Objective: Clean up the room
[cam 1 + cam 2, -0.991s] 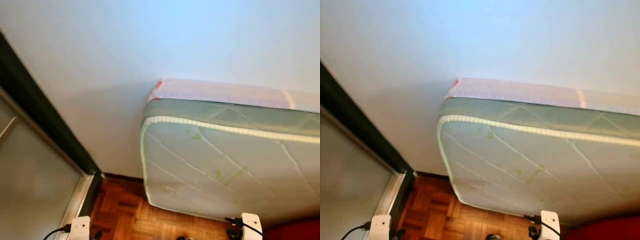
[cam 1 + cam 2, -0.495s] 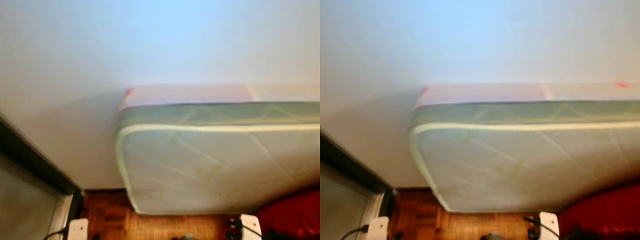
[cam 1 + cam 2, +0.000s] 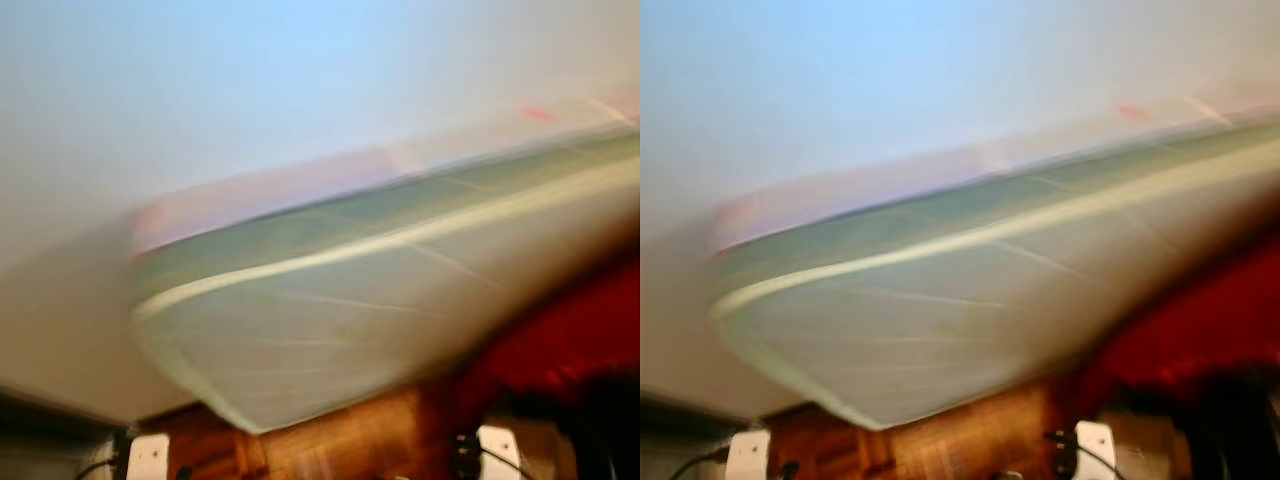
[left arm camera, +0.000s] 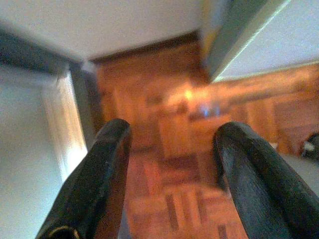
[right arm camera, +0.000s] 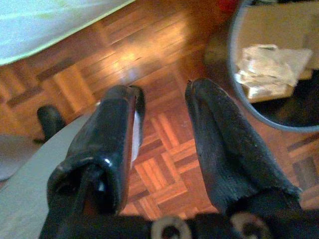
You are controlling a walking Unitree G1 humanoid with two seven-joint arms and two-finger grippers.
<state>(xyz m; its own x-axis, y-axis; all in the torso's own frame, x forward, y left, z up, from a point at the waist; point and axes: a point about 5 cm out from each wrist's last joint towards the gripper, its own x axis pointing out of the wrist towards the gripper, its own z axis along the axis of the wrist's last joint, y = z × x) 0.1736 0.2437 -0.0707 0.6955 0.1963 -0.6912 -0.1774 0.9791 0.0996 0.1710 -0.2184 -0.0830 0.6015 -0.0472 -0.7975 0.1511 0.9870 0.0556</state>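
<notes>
Nothing in hand yet, so we've got the left gripper (image 4: pixel 172 164) and right gripper (image 5: pixel 162 129) hanging wide apart over the parquet floor (image 5: pixel 164 45) by the mattress (image 3: pixel 380 300) propped on the wall.

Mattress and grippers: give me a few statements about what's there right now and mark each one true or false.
1. The mattress leans against a pale wall. True.
2. The floor is grey carpet. False: it is wood parquet.
3. The left gripper is shut on a cloth. False: its fingers are apart over bare floor, holding nothing.
4. The right gripper is open and holds nothing. True.
5. Something red shows at the robot's right, below the mattress. True, though it is too blurred to identify.
</notes>
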